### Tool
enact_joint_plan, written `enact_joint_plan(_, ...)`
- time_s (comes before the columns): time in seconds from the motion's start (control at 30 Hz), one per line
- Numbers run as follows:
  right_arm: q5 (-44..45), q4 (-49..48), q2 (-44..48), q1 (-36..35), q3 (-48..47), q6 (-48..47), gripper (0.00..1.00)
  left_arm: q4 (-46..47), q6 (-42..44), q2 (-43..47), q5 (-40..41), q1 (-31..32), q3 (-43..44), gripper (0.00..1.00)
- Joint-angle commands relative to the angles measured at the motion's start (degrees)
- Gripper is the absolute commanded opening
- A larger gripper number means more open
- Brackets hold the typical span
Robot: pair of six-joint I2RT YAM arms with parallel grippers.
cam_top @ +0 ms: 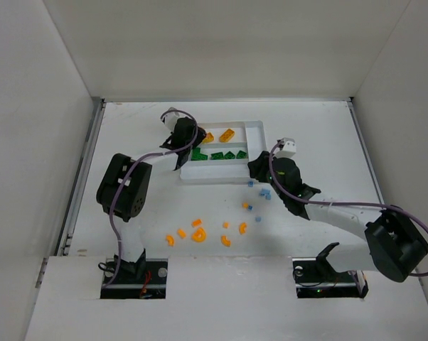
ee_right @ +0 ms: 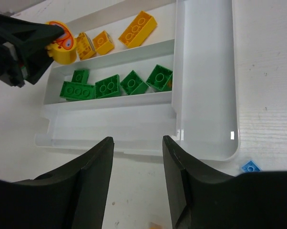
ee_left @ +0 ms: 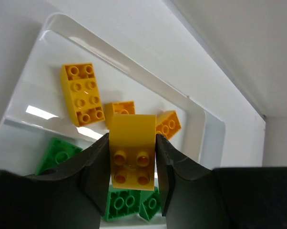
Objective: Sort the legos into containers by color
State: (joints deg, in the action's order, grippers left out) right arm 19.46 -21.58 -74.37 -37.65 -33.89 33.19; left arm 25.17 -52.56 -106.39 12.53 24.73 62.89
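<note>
Sorting stood roughly half done, by my judgement. In the top view the white tray (cam_top: pixel 255 142) sat just above the centre of the frame, and two of its long slots were in use. Yellow bricks (ee_right: pixel 137 28) lay in the slot nearest the upper edge of the right wrist view, and green bricks (ee_right: pixel 107 86) lay in the middle one. The third long slot, lowest in that view, and the narrow side slot at the right held nothing I could see.

The left gripper (ee_left: pixel 132 167) was clamped on a yellow brick (ee_left: pixel 131 138), studs toward the camera, over the yellow slot near the tray's left end. The brick hung apart from those lying below and was not yet put down. The right gripper (ee_right: pixel 138 162) had its jaws parted with nothing between them, just beside the tray's lower right corner in the top view.

Orange curved bits (cam_top: pixel 198 232) lay scattered on the table (cam_top: pixel 328 142) in the lower centre of the top view, well apart from the tray. Pale blue pieces (cam_top: pixel 264 192) lay loose between them and the tray, near the right gripper. Neither colour showed clearly in any slot, so both were left to sort.

No brand, label or writing could be read; any lettering on the studs was too small to tell.
</note>
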Motion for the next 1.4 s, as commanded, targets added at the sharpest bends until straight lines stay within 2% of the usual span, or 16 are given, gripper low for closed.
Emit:
enact_joint_plan(0.0,-0.7,-4.2,1.8,-0.9,-0.4,0.6,0.51,-2.0,0.0,-1.9,1.7,-1.1,5.0,0.17)
enact_joint_plan(0.1,-1.0,-4.1,1.8,-1.2,-0.5,0.6,0.52,-2.1,0.3,-3.6,1.5,-1.3,7.6,0.20)
enact_joint_plan(0.23,-2.6,-4.0,0.5,-1.2,-1.1,0.4,0.51,-2.8,0.6,-4.1,1.1,-1.4,8.5,0.33)
enact_joint_plan(0.5,-3.3,-3.8,0.2,-1.5,-1.4,0.3,0.51,-2.7,4.6,2.6,1.3,-1.8,2.9,0.57)
enact_joint_plan(0.6,-3.3,-4.2,0.5,-1.7,-1.4,0.3,0.49,-3.2,6.8,8.1,1.6,-1.7,-1.8,0.56)
enact_joint_plan(0.7,-3.5,-3.8,0.8,-2.5,-1.5,-0.1,0.43,-2.6,7.6,16.8,6.0,0.0,-10.5,0.49)
enact_joint_plan(0.83,-4.0,-3.5,1.4,-3.8,-2.1,-1.5,0.34,-6.3,8.0,30.9,10.9,2.7,-23.1,0.32)
enact_joint_plan(0.93,-4.3,-2.7,1.2,-4.9,-2.8,-1.9,0.34,-17.8,6.2,42.5,14.2,5.4,-29.7,0.18)
enact_joint_plan(1.07,-5.0,-2.2,0.1,-5.4,-3.7,-2.0,0.35,-39.6,3.3,51.4,18.0,12.0,-30.6,0.11)
enact_joint_plan(1.13,-5.7,-1.4,-0.4,-5.5,-4.3,-2.0,0.35,-49.8,-0.6,53.8,20.1,16.2,-30.2,0.10)
enact_joint_plan(1.23,-5.8,-0.8,-0.9,-5.5,-4.7,-1.8,0.36,-65.5,-11.1,53.5,20.3,20.7,-28.7,0.09)
enact_joint_plan(1.37,-6.2,-0.4,-1.2,-5.5,-4.9,-1.9,0.37,-75.6,-19.6,51.5,19.4,25.6,-27.4,0.19)
